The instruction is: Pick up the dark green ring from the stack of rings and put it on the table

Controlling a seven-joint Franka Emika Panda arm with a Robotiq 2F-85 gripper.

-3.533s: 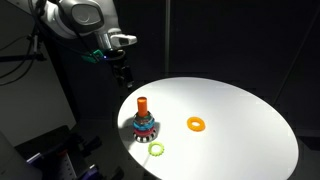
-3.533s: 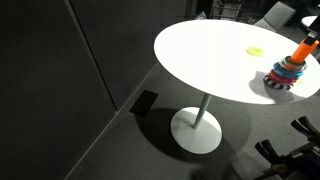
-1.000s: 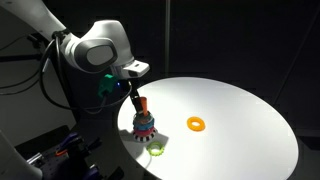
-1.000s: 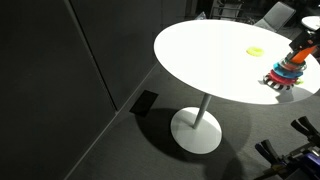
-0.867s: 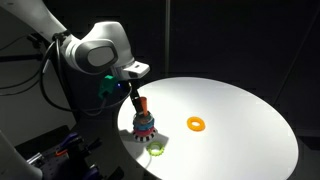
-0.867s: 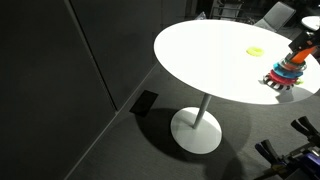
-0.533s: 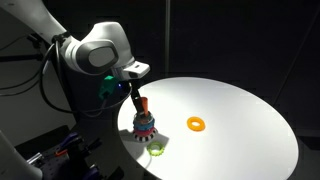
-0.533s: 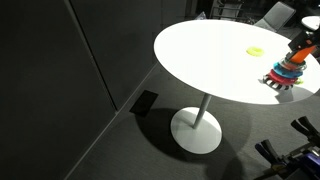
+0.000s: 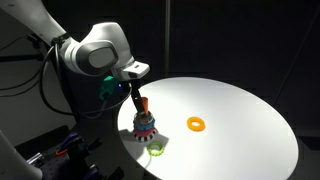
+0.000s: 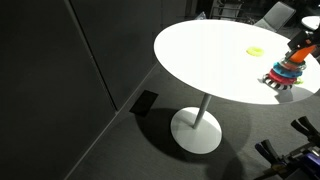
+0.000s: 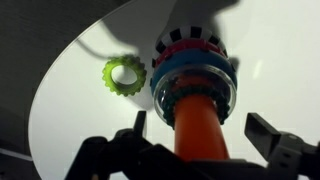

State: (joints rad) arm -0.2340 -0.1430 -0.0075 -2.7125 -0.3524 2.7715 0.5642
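Observation:
The stack of rings (image 9: 143, 123) stands near the white table's (image 9: 240, 110) edge: an upright orange peg (image 11: 200, 125) with red and blue rings round its base. It also shows in an exterior view (image 10: 287, 70). In the wrist view a dark toothed ring (image 11: 170, 103) lies topmost round the peg; it looks like the dark green ring, but its colour is hard to tell. My gripper (image 11: 200, 132) is open, with one finger on each side of the peg's top. In an exterior view my gripper (image 9: 135, 97) sits at the peg's top. It holds nothing.
A pale yellow-green ring (image 9: 155, 150) lies on the table beside the stack, near the edge, and shows in the wrist view (image 11: 124, 73). An orange ring (image 9: 196, 124) lies further in. The floor and surroundings are dark.
Since 3.5 s ago the arm has come down from above the table's edge to the peg. Over the last second it has barely moved.

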